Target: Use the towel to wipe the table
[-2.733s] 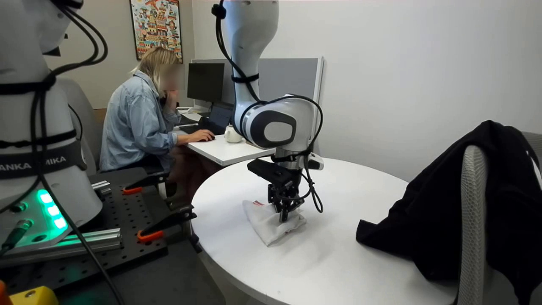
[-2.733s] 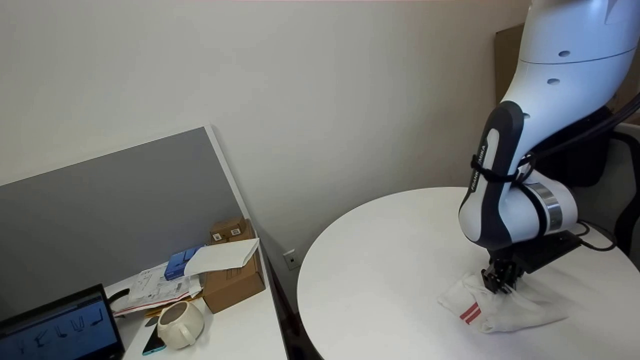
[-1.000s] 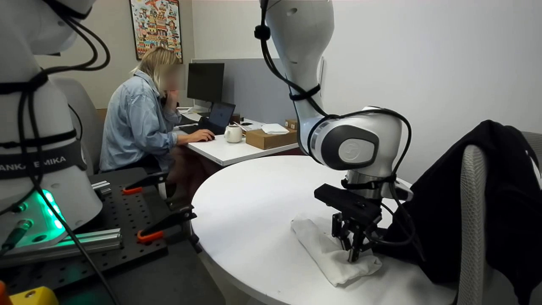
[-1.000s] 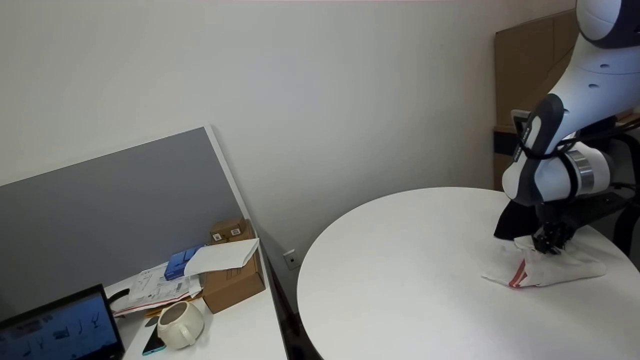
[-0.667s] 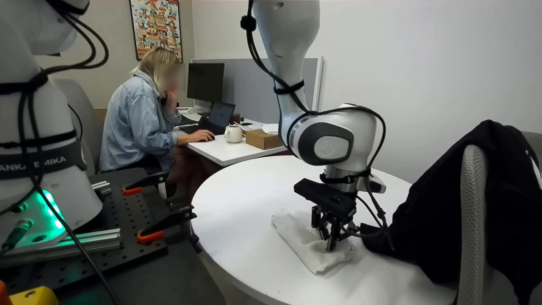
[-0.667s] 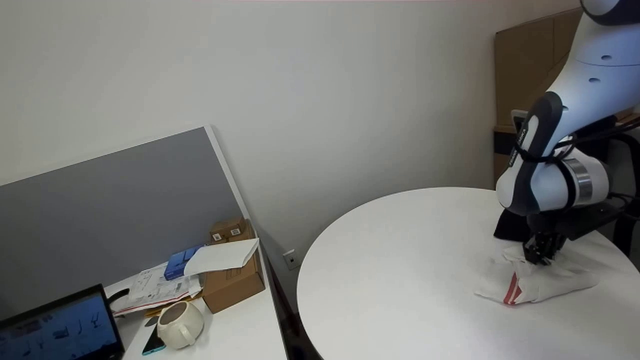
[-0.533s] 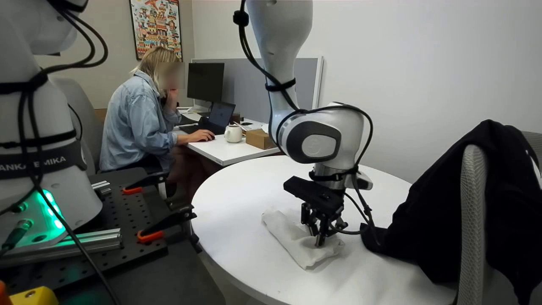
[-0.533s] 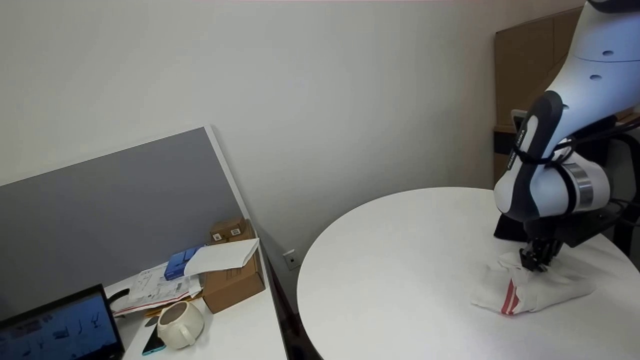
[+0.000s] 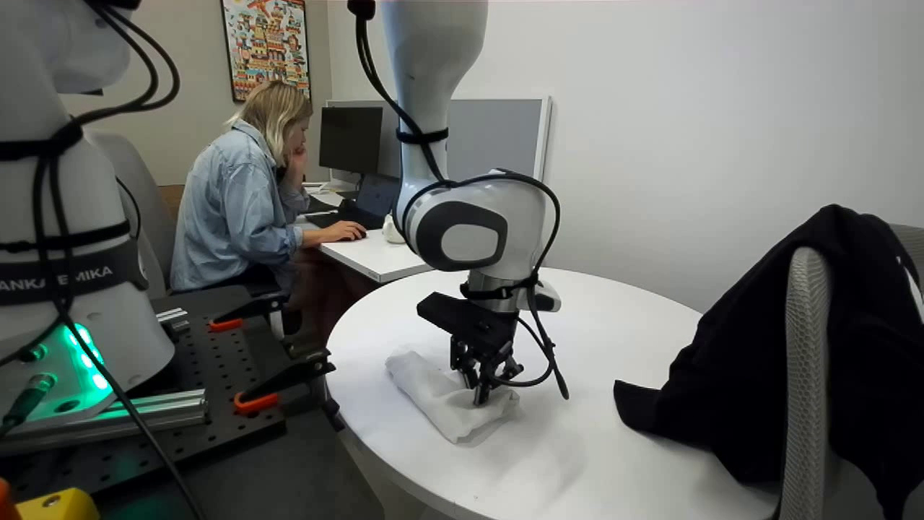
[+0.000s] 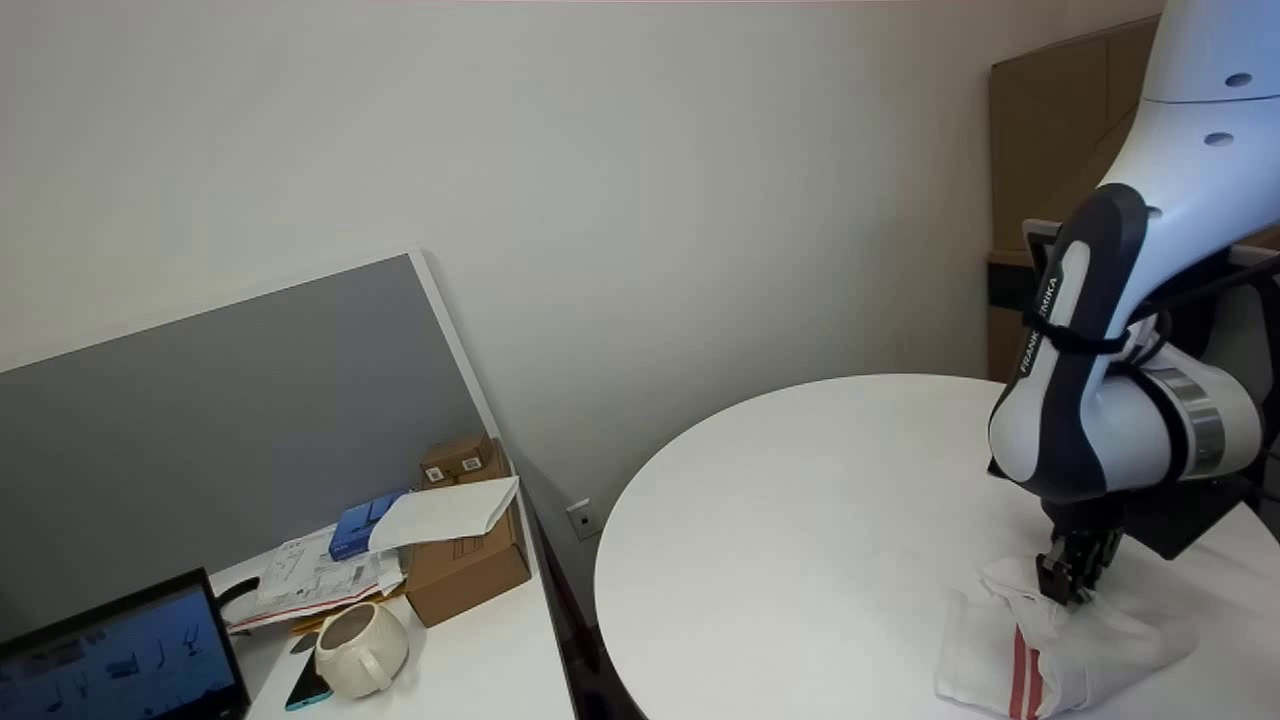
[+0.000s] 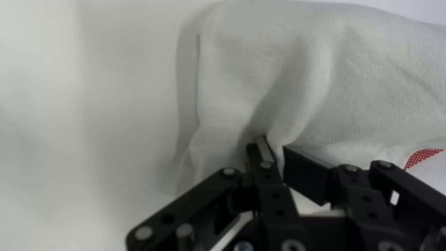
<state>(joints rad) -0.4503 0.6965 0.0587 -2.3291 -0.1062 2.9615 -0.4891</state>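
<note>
Clearly, the gripper point(image 11: 277, 150) has its two fingers point(image 11: 305, 175) drawn nearly together, with a fold of the white towel point(image 11: 313, 83) pinched between the tips. Rumpled and partly folded over, the towel lies on the round white table point(image 10: 780, 560), its cloth spread out around the fingertips. Two red stripes point(image 10: 1018, 675) run across it in an exterior view, and a small red patch point(image 11: 421, 157) of it shows in the wrist view. Whether the fingertips press on the table through the cloth, I cannot tell. The arm point(image 9: 469, 231) reaches out over the table and bends down, so that the gripper points at the towel from above. In an exterior view the towel sits between the arm's base point(image 9: 108, 325) and a black garment point(image 9: 729, 375), well apart from the garment, which drapes over a chair point(image 9: 807, 347) and overlaps the table. Beyond the table in that view, a fair-haired person point(image 9: 238, 195) in a light blue shirt point(image 9: 227, 224) sits at a white desk point(image 9: 375, 258), where a dark monitor point(image 9: 351, 139) and a laptop point(image 10: 120, 655) stand. A colourful picture point(image 9: 267, 50) hangs behind the person. A cream mug point(image 10: 360, 655) stands on the desk too, near a cardboard box point(image 10: 470, 575) with a white sheet point(image 10: 445, 512) across its top.
</note>
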